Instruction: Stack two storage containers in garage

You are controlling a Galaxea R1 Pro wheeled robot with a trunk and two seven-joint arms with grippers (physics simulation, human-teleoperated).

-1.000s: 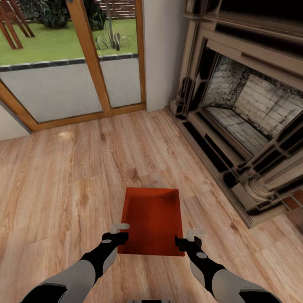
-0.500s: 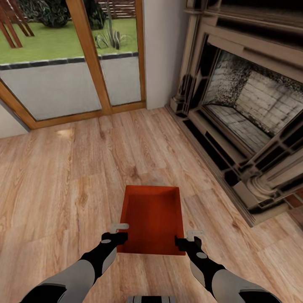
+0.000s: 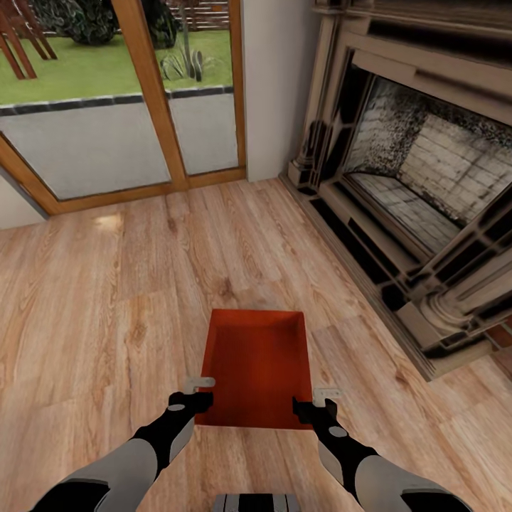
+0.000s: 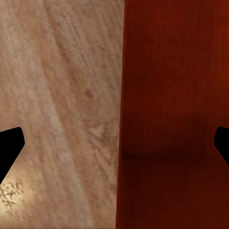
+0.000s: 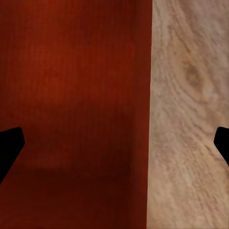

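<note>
One orange-red storage container (image 3: 256, 363) sits open-topped over the light wood planks of the living room, straight ahead of me. My left gripper (image 3: 201, 391) is at its near left corner and my right gripper (image 3: 316, 400) at its near right corner. In the left wrist view the left gripper (image 4: 114, 143) has its dark fingertips (image 4: 9, 148) far apart, straddling the container's wall (image 4: 176, 95). The right gripper (image 5: 114, 143) likewise straddles the container's wall (image 5: 71, 95), open. Whether the container rests on the planks or hangs just above them I cannot tell.
A large stone fireplace (image 3: 427, 185) fills the right side, its hearth edge running diagonally toward me. A wood-framed glass door (image 3: 142, 107) to a garden stands ahead on the left. Bare plank floor (image 3: 92, 299) spreads to the left and ahead.
The whole picture has slid slightly upward, so the camera has moved. A grey part of my base now shows at the bottom edge. Grippers and container keep the same relation.
</note>
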